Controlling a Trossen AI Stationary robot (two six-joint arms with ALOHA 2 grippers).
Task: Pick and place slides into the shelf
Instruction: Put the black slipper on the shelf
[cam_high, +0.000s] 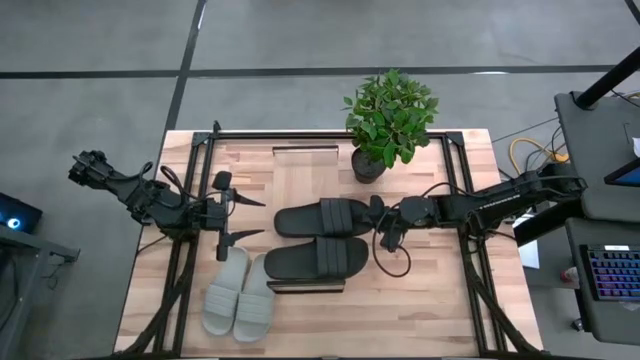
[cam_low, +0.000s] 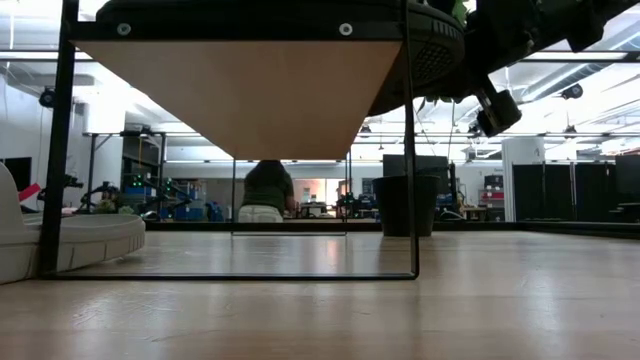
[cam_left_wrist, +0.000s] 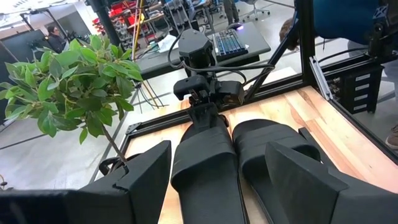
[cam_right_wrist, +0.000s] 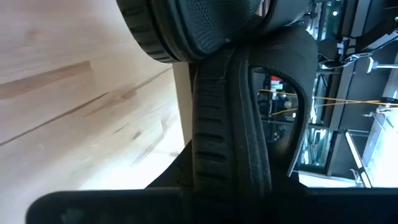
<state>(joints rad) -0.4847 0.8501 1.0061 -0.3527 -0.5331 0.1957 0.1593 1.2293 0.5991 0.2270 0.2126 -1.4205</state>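
Under black slide, shelf mostly hidden; right tool clamped.

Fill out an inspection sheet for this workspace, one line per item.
Surface: wooden table, bare at the near right.
Job's things: black slides side by side on the shelf; grey slides paired on the table beside it.
Clutter: potted plant at the far edge.
Grippers: left gripper open, facing the black slides; right gripper, jaws shut on a black slide's end.
Cables: black loop under the right arm; yellow coil off the table.
Surroundings: keyboard at right; person beyond the table.
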